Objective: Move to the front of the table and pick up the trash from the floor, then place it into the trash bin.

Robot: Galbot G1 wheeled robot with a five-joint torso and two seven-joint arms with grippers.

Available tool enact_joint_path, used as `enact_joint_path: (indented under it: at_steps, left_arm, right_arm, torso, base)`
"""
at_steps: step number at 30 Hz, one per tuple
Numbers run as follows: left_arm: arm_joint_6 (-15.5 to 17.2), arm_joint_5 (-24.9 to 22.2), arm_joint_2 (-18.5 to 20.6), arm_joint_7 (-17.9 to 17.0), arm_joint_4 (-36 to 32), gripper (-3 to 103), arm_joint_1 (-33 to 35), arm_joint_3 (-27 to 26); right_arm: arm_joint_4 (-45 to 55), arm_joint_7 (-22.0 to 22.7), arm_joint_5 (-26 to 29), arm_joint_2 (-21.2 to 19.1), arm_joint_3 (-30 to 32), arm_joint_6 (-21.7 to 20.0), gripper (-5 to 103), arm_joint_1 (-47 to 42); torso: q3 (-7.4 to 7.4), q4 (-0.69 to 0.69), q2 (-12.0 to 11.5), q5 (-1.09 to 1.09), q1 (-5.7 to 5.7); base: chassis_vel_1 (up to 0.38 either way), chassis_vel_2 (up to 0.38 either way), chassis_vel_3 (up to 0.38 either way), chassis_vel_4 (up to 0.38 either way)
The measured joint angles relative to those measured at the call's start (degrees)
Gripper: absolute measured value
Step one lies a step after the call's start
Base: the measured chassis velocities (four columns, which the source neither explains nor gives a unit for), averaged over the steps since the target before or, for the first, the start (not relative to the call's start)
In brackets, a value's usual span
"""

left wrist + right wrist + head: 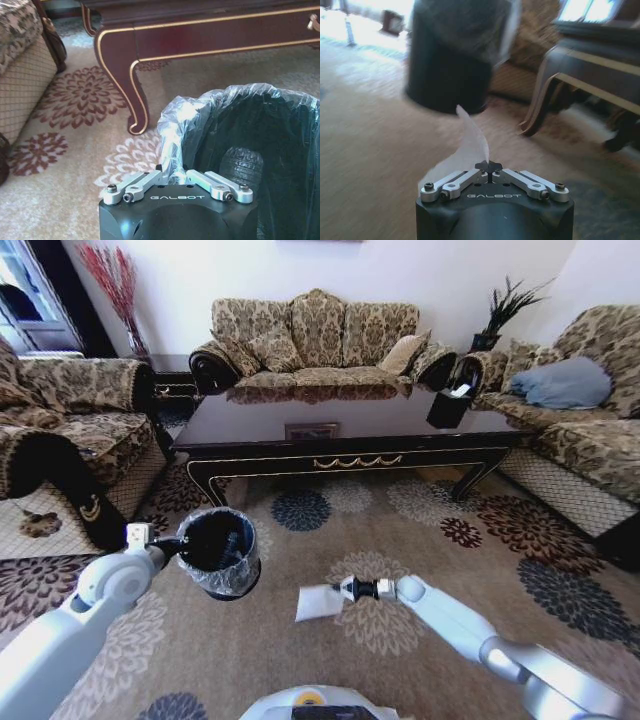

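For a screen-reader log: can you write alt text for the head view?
The right gripper is shut on a white paper sheet above the patterned carpet, while the left gripper grips the rim of the black trash bin. Behind them stands the dark coffee table, ringed by sofas.

Brown and gold damask three-seat sofa (315, 335) at the back wall, matching sofas left (70, 410) and right (590, 410). Blue-grey cushion (562, 382) on the right sofa. Beige floral-medallion carpet (400, 530) underfoot. Red dried branches (110, 280) in the back left corner, dark spiky plant (505, 305) back right.
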Motion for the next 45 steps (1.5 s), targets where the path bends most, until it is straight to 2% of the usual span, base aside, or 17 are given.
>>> enact_joint_path:
  at_steps: [1,8,10,13,21,23,30,36,45]
  left_arm:
    - [0.00,0.00,0.00,0.00,0.00,4,0.00,0.00]
    - [-0.55,0.20,-0.12,-0.48,-0.83,4,0.34,2.24]
    - [-0.55,0.20,-0.10,-0.53,-0.85,4,0.29,2.53]
    - [-0.48,0.12,0.38,-1.00,-0.91,4,-0.98,4.82]
    - [-0.18,-0.62,1.05,-1.11,-0.25,4,-3.20,6.48]
    - [-0.12,-0.73,1.02,-1.16,0.48,4,-4.21,7.16]
    - [0.02,-0.78,0.11,-1.13,1.86,4,-5.95,8.38]
    - [0.04,-1.23,-0.38,-0.97,3.37,4,-8.28,9.25]
    - [0.09,-2.11,-1.04,-0.83,5.23,4,-10.94,10.21]
  right_arm:
    - [0.00,0.00,0.00,0.00,0.00,0.00,0,0.00]
    - [13.03,8.72,6.46,-2.97,2.84,-2.72,0,-0.09]
    - [13.59,9.02,6.80,-3.08,2.92,-2.91,0,-0.07]
    - [19.62,12.46,10.47,-4.11,3.76,-5.49,0,1.41]
    - [24.83,16.44,15.70,-4.03,3.02,-8.68,0,4.38]
    - [26.92,18.75,18.43,-3.57,1.43,-10.13,0,6.52]
    - [29.24,22.69,22.58,-1.53,-3.47,-12.52,0,13.08]
    - [28.94,25.22,22.57,1.04,-9.02,-12.70,0,18.62]
    - [27.07,27.50,21.15,5.27,-14.79,-12.54,0,22.33]
  torso:
    - [0.00,0.00,0.00,0.00,0.00]
    - [0.00,0.00,0.00,0.00,0.00]
    - [0.00,0.00,0.00,0.00,0.00]
    - [0.00,0.00,0.00,0.00,0.00]
    - [0.00,0.00,0.00,0.00,0.00]
    - [0.00,0.00,0.00,0.00,0.00]
    - [0.00,0.01,0.00,-0.01,0.00]
    - [0.00,0.01,0.00,-0.01,0.00]
    - [0.01,0.00,0.00,-0.01,0.00]
  base:
    - [0.000,0.000,0.000,0.000]
    - [0.000,0.000,0.000,0.000]
    - [0.000,0.000,0.000,0.000]
    - [0.000,0.000,0.000,0.000]
    - [0.000,0.000,0.000,0.000]
    - [0.000,0.000,0.000,0.000]
    - [0.000,0.000,0.000,0.000]
    - [0.000,0.000,0.000,0.000]
    - [0.000,0.000,0.000,0.000]
